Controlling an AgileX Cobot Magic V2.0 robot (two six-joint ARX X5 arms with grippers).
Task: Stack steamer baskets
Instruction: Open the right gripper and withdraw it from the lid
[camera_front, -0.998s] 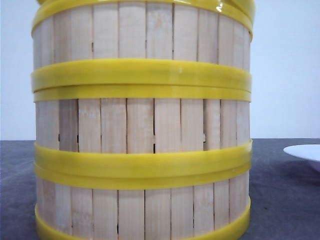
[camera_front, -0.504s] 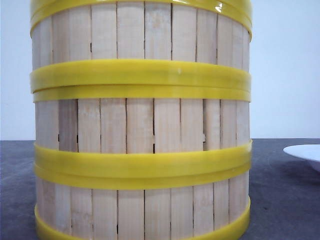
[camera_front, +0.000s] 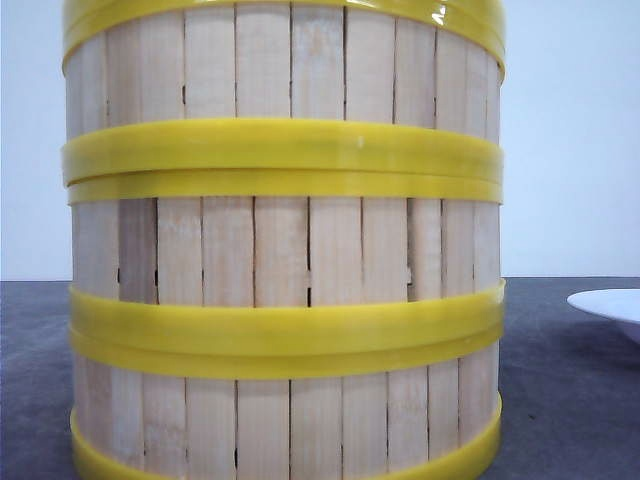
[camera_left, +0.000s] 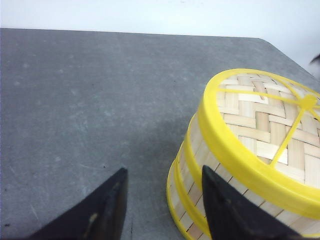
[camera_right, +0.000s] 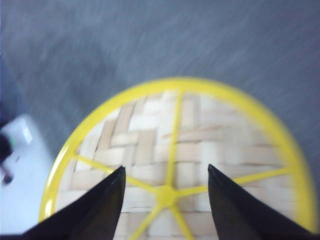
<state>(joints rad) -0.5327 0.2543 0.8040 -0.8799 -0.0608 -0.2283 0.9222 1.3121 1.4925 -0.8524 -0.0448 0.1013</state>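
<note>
Front, left wrist and right wrist views of the stacking task. The round steamer baskets of pale vertical wooden slats and yellow plastic bands (camera_front: 285, 250) are standing one on another as a single upright column on the dark grey table (camera_front: 570, 400), and I am taking this column as the landmark. The front view is showing three tiers, each seam marked by a doubled yellow band; whether the uppermost layer is a basket or a lid is cut off by the frame.

The top of the column is showing a woven bamboo panel under a yellow rim with yellow spokes (camera_right: 172, 145). I am holding my right gripper (camera_right: 165, 192) directly above this top, near the spoke hub, its two black fingers spread wide and gripping nothing. I am holding my left gripper (camera_left: 162, 200) beside the column, high up and clear of its slatted wall, also spread wide and empty.

The column's axis is running vertically, so it lies straight below my right hand and sideways from my left. I judge the stacking complete or nearly so, with the right arm the nearer one for any final seating from above.

A white plate (camera_front: 610, 305) is resting on the table to the right of the column, well apart from it. No brand, label or legible writing is appearing on any surface.
</note>
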